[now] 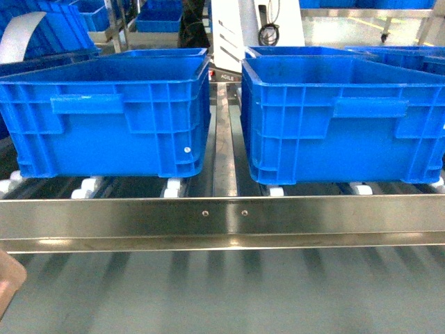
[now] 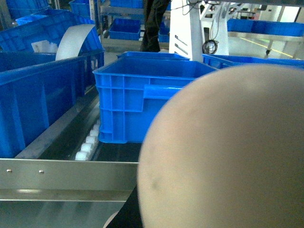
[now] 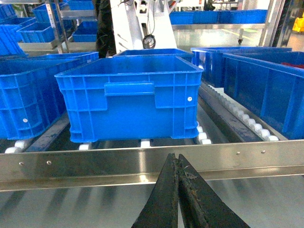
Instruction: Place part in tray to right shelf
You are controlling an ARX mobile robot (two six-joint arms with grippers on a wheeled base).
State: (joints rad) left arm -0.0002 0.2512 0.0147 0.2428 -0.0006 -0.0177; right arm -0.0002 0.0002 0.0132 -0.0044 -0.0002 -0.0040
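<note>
**Location.** Tray (image 1: pixel 8 289) shows only as a beige corner at the lower-left edge of the head view, on your side of the shelf (image 1: pixel 222 217) front rail and below it. In the left wrist view it is a blurred, rounded beige mass (image 2: pixel 223 152) close against the lens. Part is not visible in any view, so you can't confirm it is in the tray.

**Jaws.** Right gripper (image 3: pixel 175 161) is closed, fingers pressed together with nothing between them, and it hangs just short of the rail. Left gripper: can't tell. The tray blocks the cam, and only a dark shape shows under it.

**Orientation.** Too little of the tray shows to call its long axis or which way the handle or lip points. Treat it as unknown.

**Risks.**
- Front positions are taken by the L crate (image 1: pixel 104 115) and R crate (image 1: pixel 341 118), with only a narrow strip between them. In my judgement, a tray pushed in level would hit a crate wall or the rail.
- Rollers (image 1: pixel 89 186) turn freely, so a tray set on them may creep. Any tilt could then slide the part out over the lip.
- Left cam is blind, so you have no close check on clearance at the rail.
- Part is unverified, so you may shelve an empty tray.
</note>
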